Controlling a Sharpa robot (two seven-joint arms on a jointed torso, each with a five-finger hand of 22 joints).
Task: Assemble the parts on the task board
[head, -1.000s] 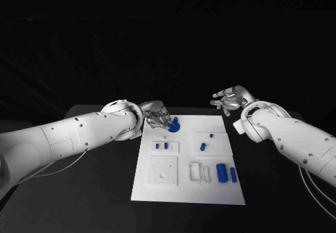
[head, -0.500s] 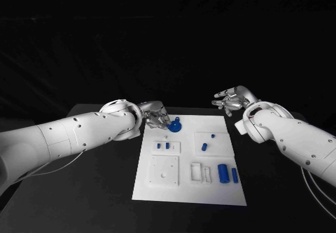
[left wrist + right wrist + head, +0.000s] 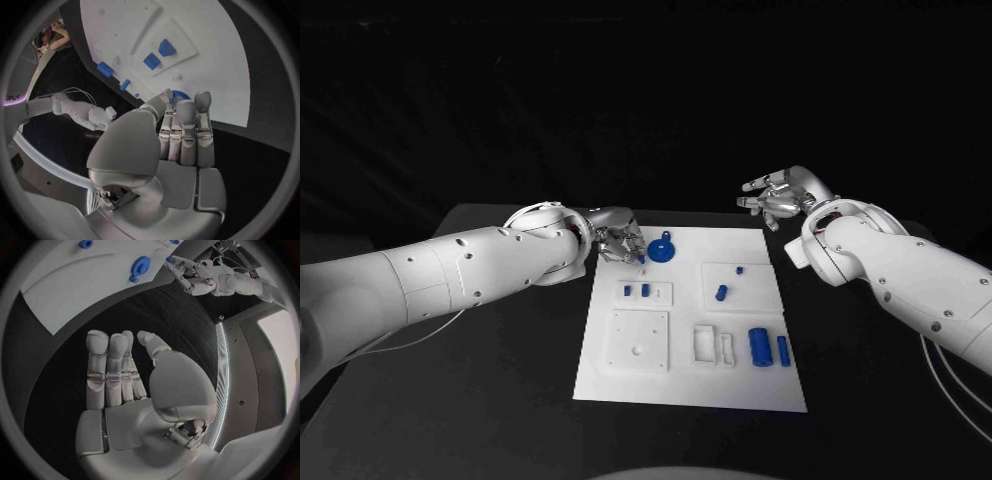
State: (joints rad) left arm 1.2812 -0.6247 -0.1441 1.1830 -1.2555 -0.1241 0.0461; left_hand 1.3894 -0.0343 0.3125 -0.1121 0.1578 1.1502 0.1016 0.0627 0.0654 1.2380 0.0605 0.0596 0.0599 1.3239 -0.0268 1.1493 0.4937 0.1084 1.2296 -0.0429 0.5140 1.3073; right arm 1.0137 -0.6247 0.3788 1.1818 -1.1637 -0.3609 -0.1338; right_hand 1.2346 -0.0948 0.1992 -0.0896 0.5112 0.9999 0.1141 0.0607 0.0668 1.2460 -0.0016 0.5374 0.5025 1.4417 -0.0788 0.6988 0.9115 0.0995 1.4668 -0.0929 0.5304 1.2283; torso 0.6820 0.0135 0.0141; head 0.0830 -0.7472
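1. Round blue part sits at the far-left corner of the board, a small tab sticking out toward the far edge; looks like rigid moulded plastic, judged light, stiff, smooth and a bit slippery
2. Best hold, by judgement: pinch across the round rim, or take the tab; a flat low part on a flat plate leaves little for fingers to get under
3. Left hand is just beside this part, fingers side by side and reaching toward it; the left wrist view shows fingertips right at a separate small blue piece, contact or a hold cannot be told
4. Right hand is raised beyond the board's far-right corner, well apart from it, fingers apart, holding nothing
5. Other blue parts lie nearer on the board, in or beside raised white fixtures
6. Board is white, smooth, flat on a black table; dark backdrop behind
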